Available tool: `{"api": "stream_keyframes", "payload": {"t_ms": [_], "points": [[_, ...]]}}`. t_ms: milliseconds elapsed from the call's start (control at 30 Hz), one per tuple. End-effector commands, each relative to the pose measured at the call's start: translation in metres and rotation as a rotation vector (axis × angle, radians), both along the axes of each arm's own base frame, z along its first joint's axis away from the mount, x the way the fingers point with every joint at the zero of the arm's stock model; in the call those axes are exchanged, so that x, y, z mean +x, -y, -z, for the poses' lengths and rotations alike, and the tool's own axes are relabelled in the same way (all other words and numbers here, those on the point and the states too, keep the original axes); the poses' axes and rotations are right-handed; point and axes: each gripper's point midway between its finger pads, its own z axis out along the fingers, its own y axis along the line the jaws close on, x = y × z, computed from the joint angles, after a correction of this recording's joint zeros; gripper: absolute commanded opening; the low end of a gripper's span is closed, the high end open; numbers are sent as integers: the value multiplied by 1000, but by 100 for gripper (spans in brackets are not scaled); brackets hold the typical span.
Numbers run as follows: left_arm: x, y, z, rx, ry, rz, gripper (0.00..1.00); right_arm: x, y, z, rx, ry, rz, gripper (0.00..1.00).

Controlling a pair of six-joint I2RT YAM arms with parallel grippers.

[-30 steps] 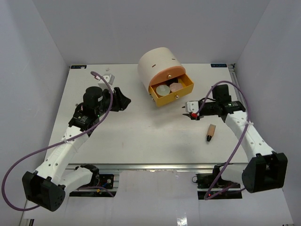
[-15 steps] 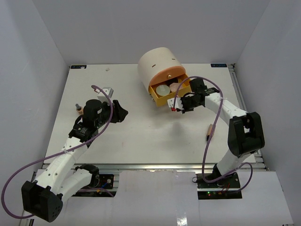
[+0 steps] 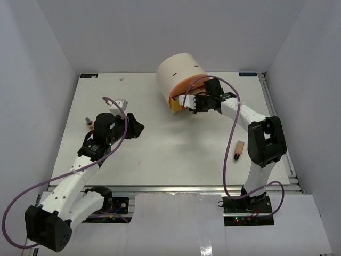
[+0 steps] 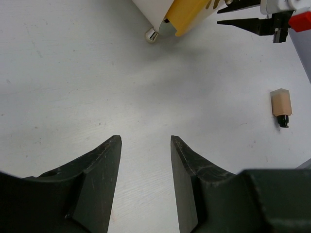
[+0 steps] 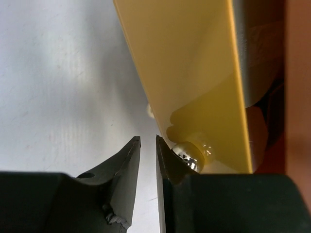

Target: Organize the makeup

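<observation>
A tan tube (image 3: 240,149) with a black cap lies on the table at the right; it also shows in the left wrist view (image 4: 281,104). Another small tan item (image 3: 90,124) lies beside my left arm. My right gripper (image 3: 185,102) is slightly open and empty, and presses against the yellow drawer (image 3: 176,101) of the cream drum (image 3: 176,72). In the right wrist view, the outer side of one finger (image 5: 165,160) touches the drawer's silver knob (image 5: 189,153). The drawer is almost pushed in and its contents are partly hidden. My left gripper (image 4: 146,141) is open and empty above the bare table.
The drum stands at the back centre on small silver feet (image 4: 152,35). A small white bit (image 3: 122,78) lies near the back edge. Purple cables loop from both arms. Grey walls close in the table on three sides.
My right gripper moved down and left to the drum and pushed the yellow drawer in, partly hiding the compact and pink disc inside. My left gripper drew back a little, then held still.
</observation>
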Motion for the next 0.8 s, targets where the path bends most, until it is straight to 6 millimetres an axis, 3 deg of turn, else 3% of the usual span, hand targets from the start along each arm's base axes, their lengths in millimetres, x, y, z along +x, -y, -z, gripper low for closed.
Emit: {"api": "stream_keyframes", "payload": {"t_ms": [0, 167, 267, 333, 400, 467, 567, 600, 767], "points": [[2, 0, -7, -9, 34, 10, 56, 33, -24, -40, 99, 130, 63, 31], [2, 1, -6, -9, 33, 14, 57, 48, -30, -49, 159, 151, 147, 41], [2, 0, -6, -8, 36, 12, 58, 42, -30, -48, 187, 122, 165, 42], [2, -1, -7, -9, 39, 8, 59, 32, -31, -57, 223, 110, 159, 42], [2, -1, -8, -10, 41, 10, 60, 15, -27, -50, 241, 74, 158, 43], [2, -1, -7, -11, 39, 12, 60, -1, -27, -60, 305, 23, 180, 45], [1, -1, -9, -12, 44, 14, 61, -32, -26, -54, 380, -86, 174, 46], [1, -1, -9, -11, 44, 13, 62, -39, -27, -61, 432, -121, 203, 47], [1, -2, -10, -12, 49, 11, 66, -66, -19, -44, 621, -386, 352, 50]]}}
